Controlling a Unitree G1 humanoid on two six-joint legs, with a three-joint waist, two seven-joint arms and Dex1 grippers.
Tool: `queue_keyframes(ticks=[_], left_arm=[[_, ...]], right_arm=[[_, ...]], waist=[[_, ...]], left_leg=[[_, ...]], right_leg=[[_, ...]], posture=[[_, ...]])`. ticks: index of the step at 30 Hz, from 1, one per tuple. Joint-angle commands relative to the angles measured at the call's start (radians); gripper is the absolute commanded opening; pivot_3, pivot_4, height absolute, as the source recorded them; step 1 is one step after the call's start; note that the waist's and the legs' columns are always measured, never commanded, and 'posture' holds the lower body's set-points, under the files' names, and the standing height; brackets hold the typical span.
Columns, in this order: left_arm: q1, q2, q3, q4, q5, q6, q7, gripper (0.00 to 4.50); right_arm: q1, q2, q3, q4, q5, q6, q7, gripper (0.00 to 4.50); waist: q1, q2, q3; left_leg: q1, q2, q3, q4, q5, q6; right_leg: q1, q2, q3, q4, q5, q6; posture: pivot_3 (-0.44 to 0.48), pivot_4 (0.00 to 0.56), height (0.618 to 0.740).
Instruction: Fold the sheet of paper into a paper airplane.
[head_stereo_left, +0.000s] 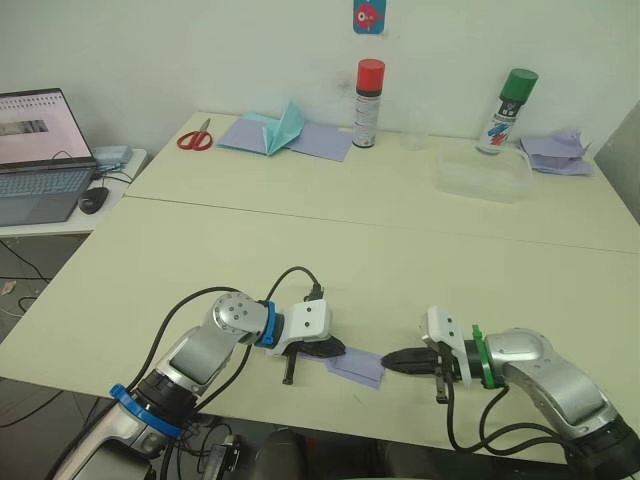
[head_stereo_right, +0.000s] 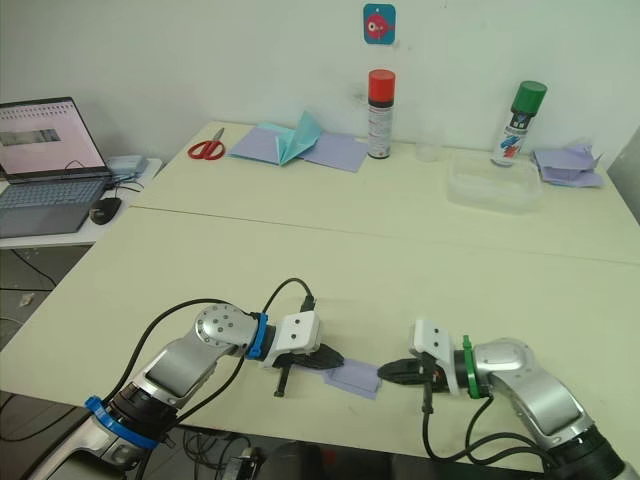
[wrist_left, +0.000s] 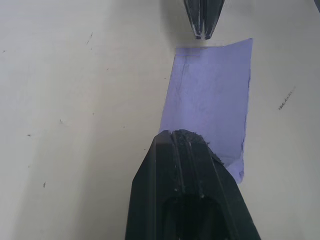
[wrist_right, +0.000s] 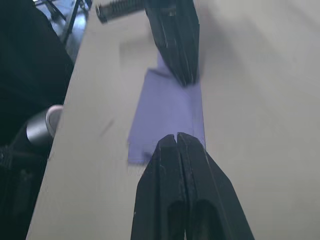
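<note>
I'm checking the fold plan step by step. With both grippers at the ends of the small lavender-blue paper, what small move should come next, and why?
Probably open the right gripper slightly to take the near edge of the thin lavender-blue folded sheet of paper. Its fingers look shut at that edge, while the left gripper, also shut, rests on the opposite end, seemingly pinning it flat on the pale table.

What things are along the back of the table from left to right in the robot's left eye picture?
Red scissors → teal paper shape → red-capped spray can → clear plastic container → green-capped spray can → crumpled lavender paper.
</note>
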Motion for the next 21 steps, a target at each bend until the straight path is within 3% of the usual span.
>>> queue_keyframes(ticks=[1, 6, 12, 21], left_arm=[[0.028, 0.014, -0.051, 0.053, 0.055, 0.018, -0.019, 0.0], [0.023, 0.012, -0.05, 0.054, 0.053, 0.017, -0.019, 0.0], [0.047, 0.045, -0.009, 0.044, 0.033, 0.031, -0.023, 0.0], [0.166, 0.173, 0.162, 0.093, -0.004, 0.018, 0.018, 0.0]], right_arm=[[-0.029, 0.032, 0.065, 0.003, -0.066, -0.005, -0.022, 0.01], [-0.052, 0.045, 0.149, 0.079, -0.186, -0.024, -0.048, 0.01], [-0.049, 0.021, 0.163, 0.1, -0.224, -0.026, -0.032, 0.01], [-0.068, 0.008, 0.159, 0.132, -0.224, -0.041, -0.012, 0.01]], waist=[[0.0, 0.0, 0.0], [0.001, 0.0, 0.0], [-0.002, 0.0, -0.001], [-0.018, 0.0, -0.001]], left_leg=[[0.0, 0.0, 0.0, 0.0, 0.0, 0.0], [0.0, 0.0, 0.0, 0.0, 0.0, 0.0], [0.001, 0.001, 0.0, 0.0, 0.0, 0.0], [0.002, 0.001, 0.0, -0.003, 0.0, 0.0]], right_leg=[[0.0, 0.0, 0.0, 0.0, 0.0, 0.0], [-0.001, 0.0, 0.0, 0.0, 0.0, 0.0], [0.0, 0.0, 0.0, 0.0, -0.001, -0.001], [0.0, 0.0, -0.001, 0.0, -0.002, -0.003]], posture=[[0.0, 0.15, 0.74], [0.0, 0.15, 0.74], [0.0, 0.15, 0.74], [0.0, 0.15, 0.74]])
